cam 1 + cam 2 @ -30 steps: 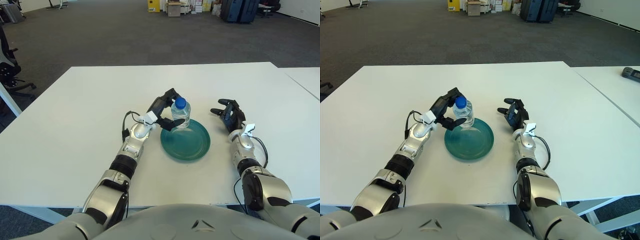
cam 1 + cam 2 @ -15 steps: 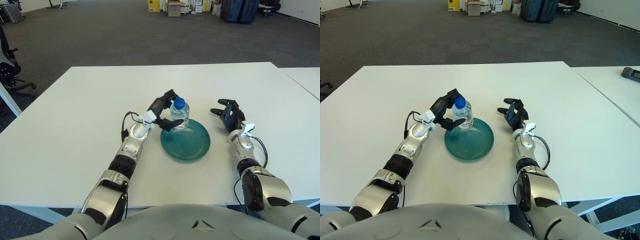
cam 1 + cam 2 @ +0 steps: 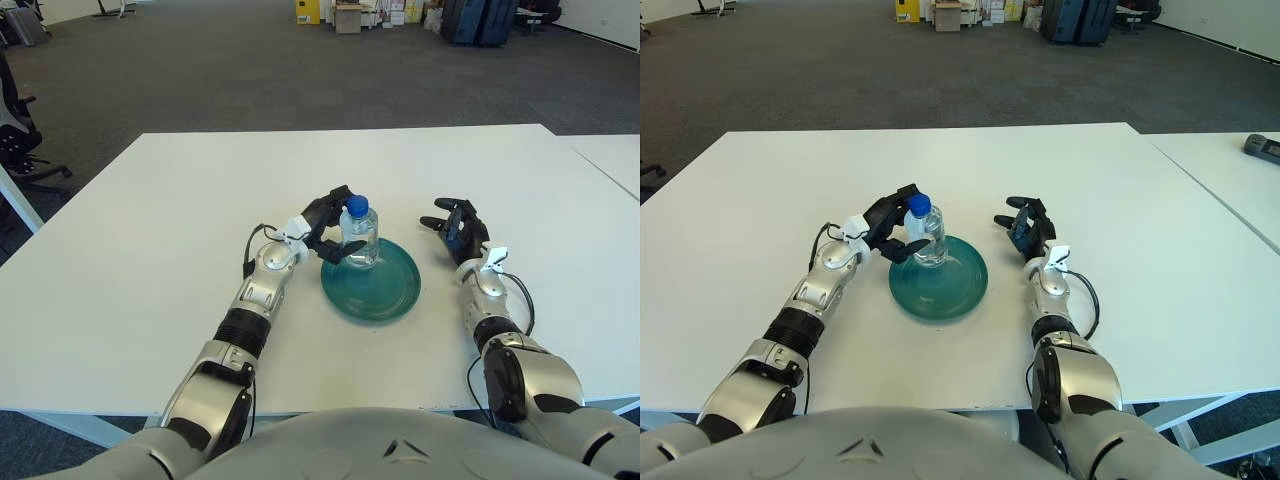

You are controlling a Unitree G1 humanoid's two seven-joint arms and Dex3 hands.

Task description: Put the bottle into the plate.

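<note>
since a second ago the left hand [image 3: 325, 228] has carried the bottle [image 3: 359, 233] lower and further over the plate [image 3: 392, 290], so it is now held a little tilted just above the plate's far left part, blue cap up. the fingers are still wrapped around the bottle. the right hand [image 3: 455, 228] shows to the right of the plate on the white table [image 3: 150, 230], fingers spread and holding nothing.
</note>
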